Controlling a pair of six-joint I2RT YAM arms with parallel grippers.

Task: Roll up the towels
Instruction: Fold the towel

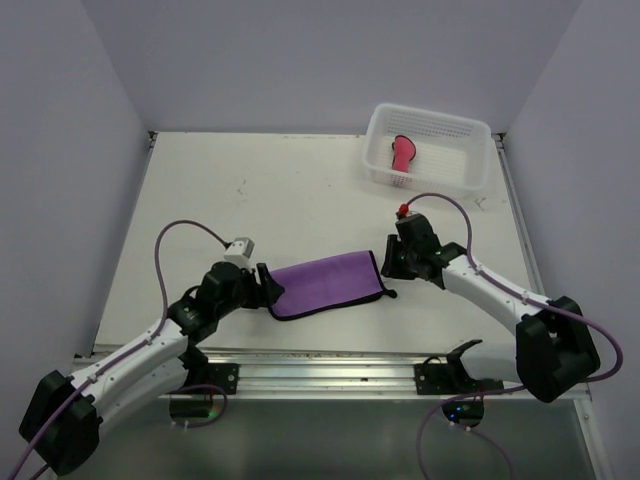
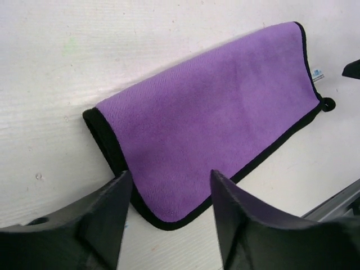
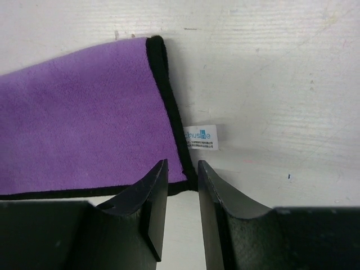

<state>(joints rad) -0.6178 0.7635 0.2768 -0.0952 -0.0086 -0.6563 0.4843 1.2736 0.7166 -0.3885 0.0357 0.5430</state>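
The purple towel (image 1: 328,284) lies folded into a long flat strip on the white tabletop (image 1: 250,190), between the two arms and near the front edge, its black piping running round the border and a small white label (image 3: 200,136) sticking out at its right end. It looks thin, soft and limp, the kind of microfibre cloth that weighs next to nothing, sags wherever it is not supported and tends to drag or bunch on the surface rather than slide cleanly; the stitched black hem is the firmest part and, in my judgement, the best place to take hold, at a short end so that the strip can be turned over on itself along its length. The left end effector (image 2: 167,194) hovers at the towel's left end with its fingers spread wide on either side of the rounded corner, gripping nothing. The right end effector (image 3: 183,180) sits at the opposite end, its fingers drawn close with only a narrow gap between them, right over the hem at the near right corner; whether any fabric is actually caught in that gap I cannot tell from these views. Well apart, at the far right of the tabletop, stands a white perforated plastic basket (image 1: 476,160), and inside it lies the pink-red towel (image 1: 402,154), already wound into a short thick roll; nothing else shows in the basket.
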